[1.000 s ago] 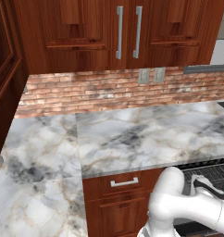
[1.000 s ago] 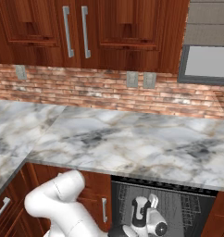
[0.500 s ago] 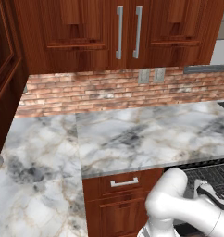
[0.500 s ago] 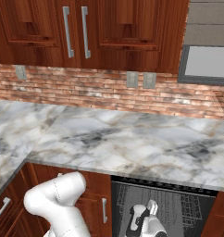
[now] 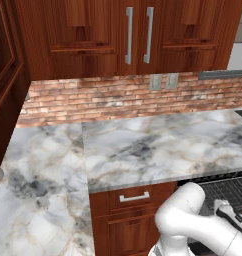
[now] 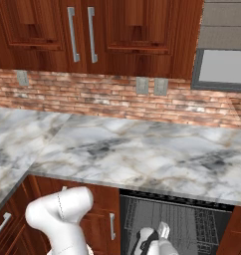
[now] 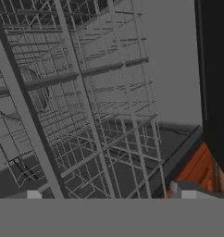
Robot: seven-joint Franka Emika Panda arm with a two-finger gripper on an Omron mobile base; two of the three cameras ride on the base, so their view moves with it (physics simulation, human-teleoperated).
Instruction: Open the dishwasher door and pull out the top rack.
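Gripper (image 7: pixel 107 193) spread wide, nothing between the fingers, and it's looking straight into the open dishwasher cavity. Right in front of it in the hand view sits the rack (image 7: pixel 86 106), a grey wire grid of crossed rods running across the frame at a slant, because the camera is rolled. From the right base view the same rack (image 6: pixel 182 226) shows as a grid inside the dark opening below the counter (image 6: pixel 142 149), with the white wrist low in front of it.

By the look of it, the door step is done: the cavity stands open, and the dark slab along the right of the hand view may be the door (image 7: pixel 218 83), though I can't be sure. So the rack pull is the step in hand. Next move, as I judge it: ease forward, put the fingers either side of a front rod, close, then draw straight back.

Room is tight. The counter edge overhangs above, and the wooden drawer (image 5: pixel 133 197) flanks the opening on the left. A straight pull back should avoid both.
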